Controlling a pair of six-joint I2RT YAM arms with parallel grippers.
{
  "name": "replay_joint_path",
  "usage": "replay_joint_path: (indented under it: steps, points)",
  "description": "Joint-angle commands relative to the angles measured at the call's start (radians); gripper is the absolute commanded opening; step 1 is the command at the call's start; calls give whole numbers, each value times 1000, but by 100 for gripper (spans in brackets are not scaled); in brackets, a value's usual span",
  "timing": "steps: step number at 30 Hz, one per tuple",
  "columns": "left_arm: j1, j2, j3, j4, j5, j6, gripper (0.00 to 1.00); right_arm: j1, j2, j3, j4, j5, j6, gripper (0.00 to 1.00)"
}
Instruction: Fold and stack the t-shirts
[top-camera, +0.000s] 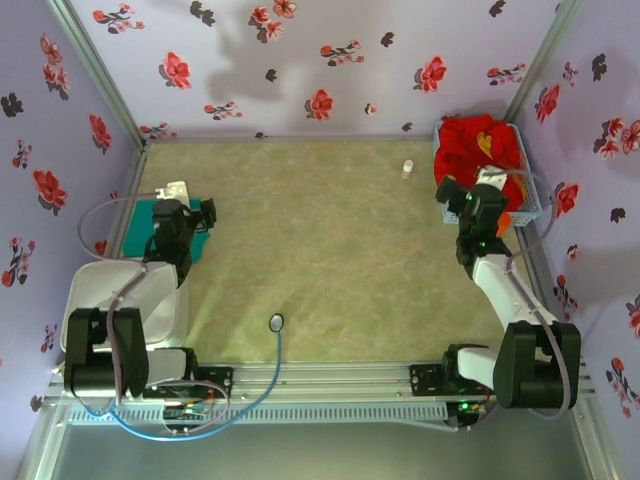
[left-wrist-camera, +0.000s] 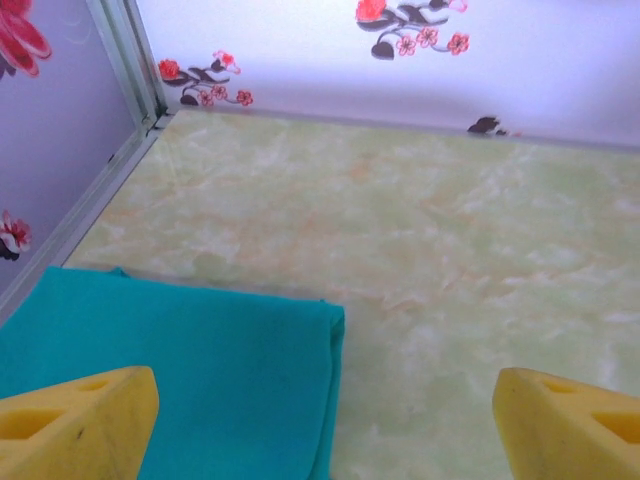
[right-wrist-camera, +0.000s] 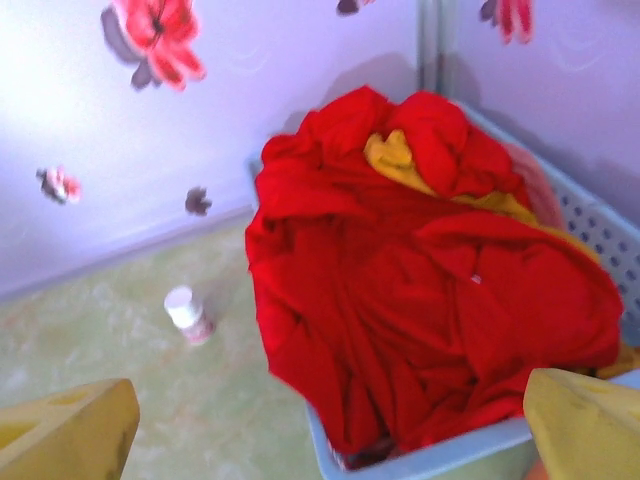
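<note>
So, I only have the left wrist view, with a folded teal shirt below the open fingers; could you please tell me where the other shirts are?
Observer: They are heaped in the pale blue basket at the far right corner: red t-shirts, with a mustard-yellow one poking out near the top.
Operator: Thank you. Is the other arm holding any of them?
Observer: No. The right gripper is open and empty, pointed at the basket.
Operator: Is anything else lying near there?
Observer: Yes, a small white bottle sits on the table just left of the basket.
</note>
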Motion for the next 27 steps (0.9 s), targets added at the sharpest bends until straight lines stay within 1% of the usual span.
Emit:
replay_joint_path:
  steps: [1,3,4,5,8,10,11,14,17,18,20,22,25,27]
  points:
    - [-22,-65,59,-237,-21,-64,88,1,33,184,-325,168,187,99]
    - [-24,-90,102,-322,-21,-96,89,-9,100,324,-489,187,265,99]
    - [-26,-99,125,-365,-21,-117,90,-17,143,395,-559,153,275,99]
    - [-27,-107,149,-405,-20,-142,91,-19,183,454,-606,126,274,99]
    - [-35,-111,227,-525,11,-191,95,-25,284,576,-693,104,299,99]
    - [-43,-106,277,-596,53,-209,96,-34,329,616,-708,104,320,99]
    - [-46,-100,304,-636,79,-215,97,-39,350,625,-704,69,326,99]
    - [-51,-82,361,-735,163,-234,100,-59,404,652,-684,44,339,99]
    - [-61,-73,392,-813,212,-242,100,-92,490,715,-708,-2,361,96]
    - [-64,-73,394,-828,221,-245,100,-101,520,741,-730,-18,372,95]
    - [-77,-76,393,-851,227,-244,100,-117,584,792,-756,-53,371,91]
    - [-85,-80,382,-863,226,-241,100,-121,634,832,-767,-68,365,89]
    - [-89,-85,366,-876,233,-239,100,-121,700,881,-762,-127,343,87]
    - [-94,-86,356,-880,240,-243,100,-121,747,920,-766,-161,322,82]
